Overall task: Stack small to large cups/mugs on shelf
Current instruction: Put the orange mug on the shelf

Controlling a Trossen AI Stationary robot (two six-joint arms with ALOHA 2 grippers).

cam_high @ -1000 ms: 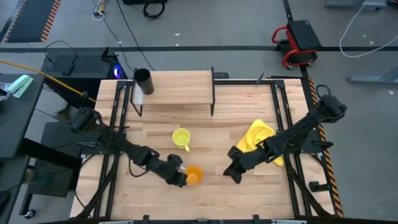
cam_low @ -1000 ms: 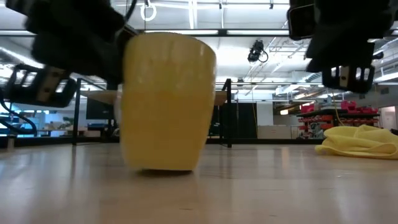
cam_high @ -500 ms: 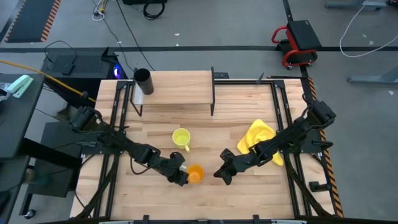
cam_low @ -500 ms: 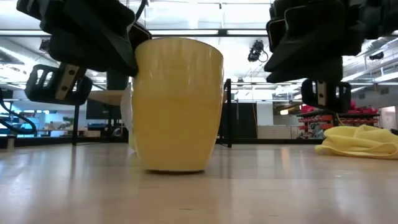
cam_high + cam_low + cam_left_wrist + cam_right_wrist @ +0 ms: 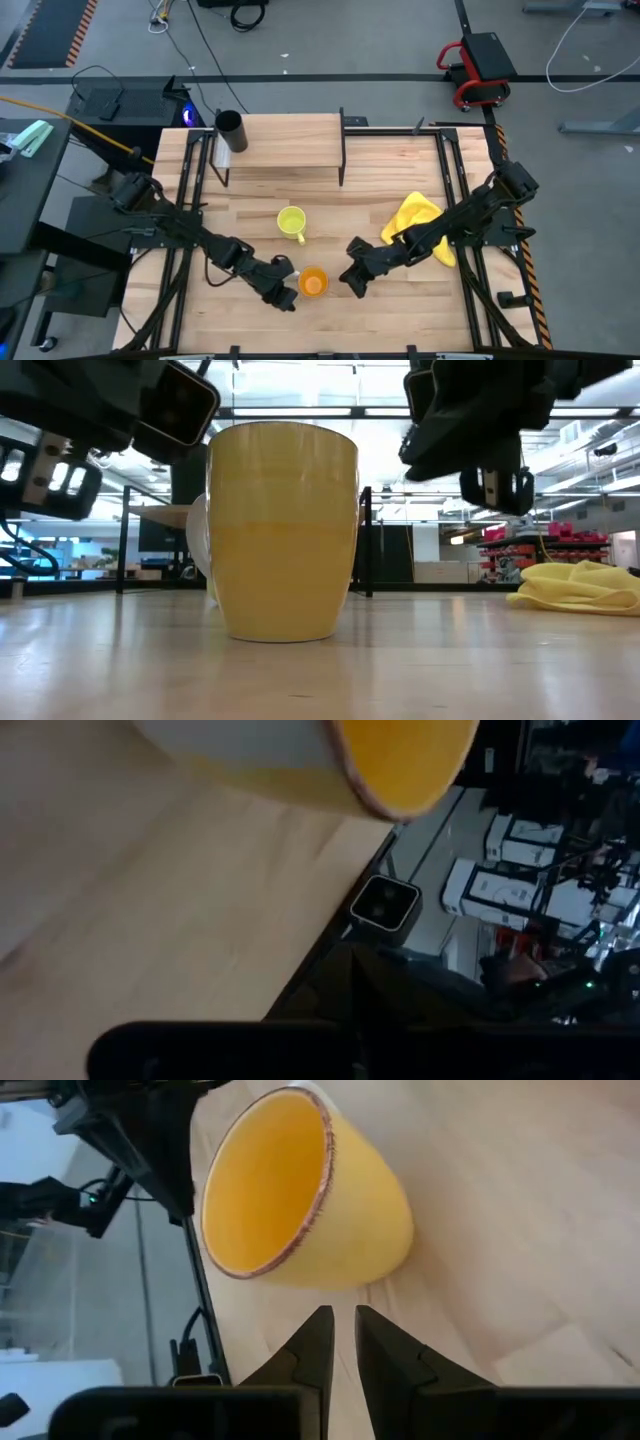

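Industrial lab / robotics workshop, not a home. Grey concrete floor (image 5: 330,40) w/ loose cables (image 5: 205,45) & hazard-striped mat (image 5: 50,30). Butcher-block table (image 5: 330,320) sits in a black metal frame, two arms mounted at its sides. Low view: high ceiling w/ strip lights (image 5: 300,412), steel beams, red racks (image 5: 540,540) far back, boxes. Red cart (image 5: 478,68) on the floor beyond the table.
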